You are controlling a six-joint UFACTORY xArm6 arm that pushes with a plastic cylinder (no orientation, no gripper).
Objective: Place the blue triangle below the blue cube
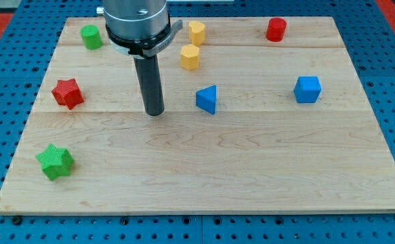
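The blue triangle [207, 99] lies near the middle of the wooden board [204, 169]. The blue cube [307, 89] sits well to its right, at about the same height in the view. My tip [155, 112] rests on the board to the left of the blue triangle, a short gap apart from it and not touching it. The rod rises from the tip to the arm's grey end piece at the view's top.
Two yellow blocks [190, 57] [196, 32] stand above the triangle. A red cylinder [276, 30] is at the top right, a green cylinder [91, 36] at the top left. A red star [68, 93] and a green star [55, 161] are at the left.
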